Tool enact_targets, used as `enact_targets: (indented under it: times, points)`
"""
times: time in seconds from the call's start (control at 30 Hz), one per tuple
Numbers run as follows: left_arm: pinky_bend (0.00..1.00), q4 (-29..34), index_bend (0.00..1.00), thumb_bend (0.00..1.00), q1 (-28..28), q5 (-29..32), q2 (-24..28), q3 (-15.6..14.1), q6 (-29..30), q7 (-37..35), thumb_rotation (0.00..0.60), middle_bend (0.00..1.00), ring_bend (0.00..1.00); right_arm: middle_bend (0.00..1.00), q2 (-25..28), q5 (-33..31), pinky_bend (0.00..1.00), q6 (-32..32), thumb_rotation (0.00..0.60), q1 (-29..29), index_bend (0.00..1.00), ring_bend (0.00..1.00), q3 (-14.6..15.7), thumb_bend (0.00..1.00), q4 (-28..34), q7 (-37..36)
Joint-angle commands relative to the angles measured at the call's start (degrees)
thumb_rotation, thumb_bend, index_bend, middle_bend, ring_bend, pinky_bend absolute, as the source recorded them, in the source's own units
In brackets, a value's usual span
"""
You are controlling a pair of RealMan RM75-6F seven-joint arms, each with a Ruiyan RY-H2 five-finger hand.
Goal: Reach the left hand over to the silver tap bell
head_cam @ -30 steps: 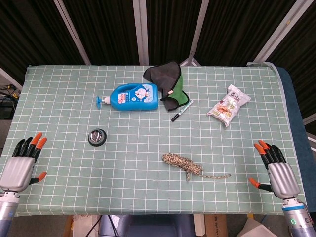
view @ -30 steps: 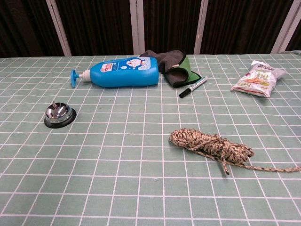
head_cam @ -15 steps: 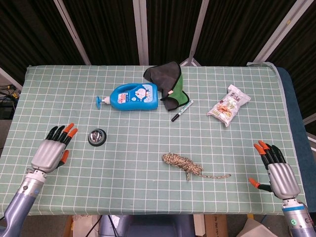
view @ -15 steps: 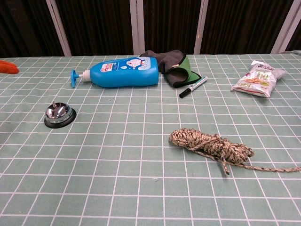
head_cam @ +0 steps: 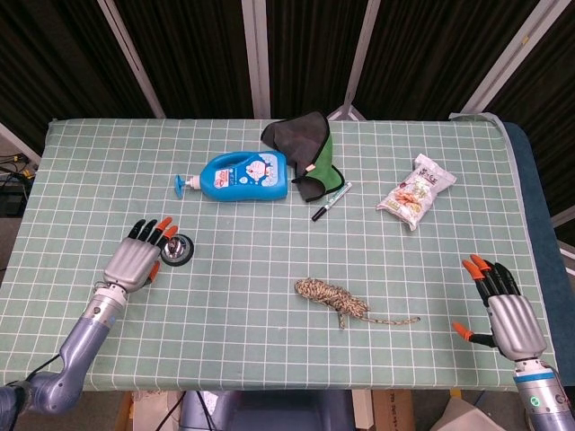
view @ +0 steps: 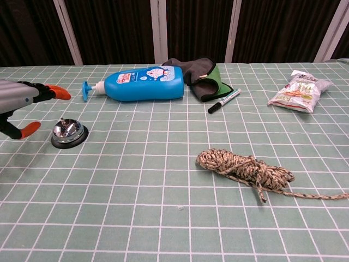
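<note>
Two hands open, empty. Left hand fingers spread just left of round silver tap bell, partly covering its near-left rim; contact unclear. Right hand near-right, wrist cut off.

One bell, one bottle, one cloth, one marker, one snack bag, one rope bundle, two hands.

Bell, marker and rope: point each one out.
bell [view: 68,132], chest view, on its shiny dome.
marker [head_cam: 331,200], head view, on the middle of its barrel.
rope [view: 244,167], chest view, on the coiled bundle.
</note>
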State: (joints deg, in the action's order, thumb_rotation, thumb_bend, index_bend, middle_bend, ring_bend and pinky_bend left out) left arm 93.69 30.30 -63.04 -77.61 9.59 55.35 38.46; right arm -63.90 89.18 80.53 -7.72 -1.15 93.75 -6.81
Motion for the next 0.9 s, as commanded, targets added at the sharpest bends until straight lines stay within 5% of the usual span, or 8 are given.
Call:
enact_targets:
  times: [0.03,0.53,0.73,0.9]
  points:
    - [0.0,-1.0,0.0,0.73,0.7,0.9,-1.1,-0.9,-0.6,0.7,0.6,0.0,0.0,0.0,0.0,0.0,0.0,0.0,0.6,0.0,0.0,0.0,0.0,0.22,0.0,0.0]
    - [0.0,-7.6,0.0,0.81,1.3,3.6,-4.3,-5.8,-2.1,2.0,0.6,0.0,0.0,0.0,0.0,-0.3,0.0,-0.1,0.6,0.0,0.0,0.0,-0.1,0.22,0.3,-0.5]
    - [0.0,-7.4,0.0,0.8,1.7,2.1,-4.7,-5.1,0.0,0.3,0.6,0.0,0.0,0.0,0.0,-0.2,0.0,0.1,0.6,0.0,0.0,0.0,-0.1,0.22,0.2,-0.8]
    - [0.0,-3.5,0.0,0.79,2.7,0.4,-3.0,-1.8,3.7,-1.8,0.6,0.0,0.0,0.0,0.0,0.0,0.0,0.2,0.6,0.1,0.0,0.0,0.0,0.22,0.1,-1.1]
